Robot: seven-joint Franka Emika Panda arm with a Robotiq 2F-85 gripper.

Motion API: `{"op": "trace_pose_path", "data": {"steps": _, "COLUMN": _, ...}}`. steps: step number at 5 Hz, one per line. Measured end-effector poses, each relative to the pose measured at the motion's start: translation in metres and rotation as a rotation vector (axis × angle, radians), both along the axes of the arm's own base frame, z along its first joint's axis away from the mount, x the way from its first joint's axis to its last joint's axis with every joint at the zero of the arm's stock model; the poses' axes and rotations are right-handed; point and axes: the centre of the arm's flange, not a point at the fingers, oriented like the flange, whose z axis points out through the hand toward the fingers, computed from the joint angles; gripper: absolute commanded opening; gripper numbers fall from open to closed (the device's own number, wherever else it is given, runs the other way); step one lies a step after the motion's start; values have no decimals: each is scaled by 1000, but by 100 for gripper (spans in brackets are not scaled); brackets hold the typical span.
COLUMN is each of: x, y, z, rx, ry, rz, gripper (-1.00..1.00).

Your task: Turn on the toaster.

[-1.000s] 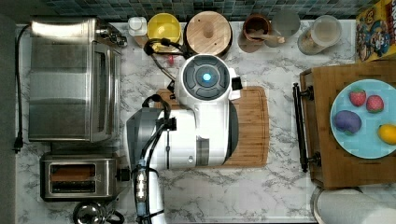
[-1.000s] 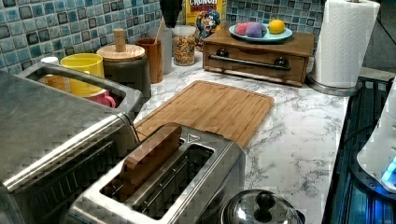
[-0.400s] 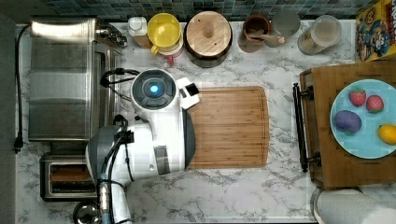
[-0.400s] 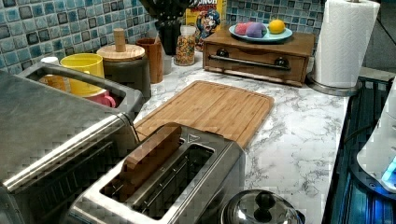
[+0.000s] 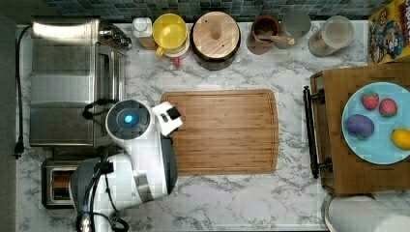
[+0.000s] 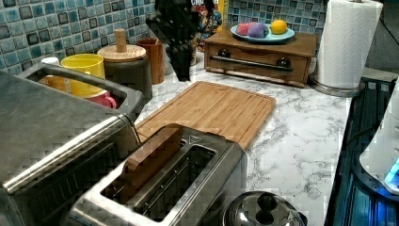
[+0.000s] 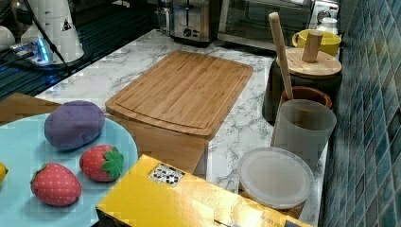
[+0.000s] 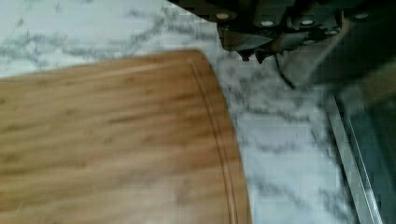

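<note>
The toaster (image 6: 164,188) holds a brown slice in one slot, beside the toaster oven (image 6: 51,141).

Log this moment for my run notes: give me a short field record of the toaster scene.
toaster: beside the toaster oven, something brown standing in one slot
arm: over the counter between toaster and cutting board in the top view
claw: dark, above the counter at the near end of the cutting board in the left view
</note>
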Motion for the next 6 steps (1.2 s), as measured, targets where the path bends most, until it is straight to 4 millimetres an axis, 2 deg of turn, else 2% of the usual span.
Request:
{"op": "trace_pose_path", "data": {"steps": 1, "x": -36, "y": 16, "z": 0, "rx": 44, "ry": 8, "rz": 36, "gripper": -100}}
{"op": "trace_pose_path", "data": {"steps": 2, "x": -63, "y": 24, "z": 16, "rx": 45, "ry": -42, "rz": 87, "gripper": -100}}
{"op": "trace_pose_path", "data": {"steps": 3, "x": -75, "y": 35, "z": 34, "rx": 56, "ry": -85, "rz": 151, "gripper": -100}}
{"op": "trace_pose_path", "data": {"steps": 4, "x": -78, "y": 45, "z": 26, "rx": 56, "ry": -71, "rz": 202, "gripper": -100}}
{"op": "trace_pose_path", "data": {"steps": 5, "x": -74, "y": 54, "z": 1, "rx": 54, "ry": -38, "rz": 215, "gripper": -100}}
{"op": "trace_pose_path", "data": {"steps": 6, "x": -80, "y": 54, "z": -21, "rx": 84, "ry": -21, "rz": 206, "gripper": -100}}
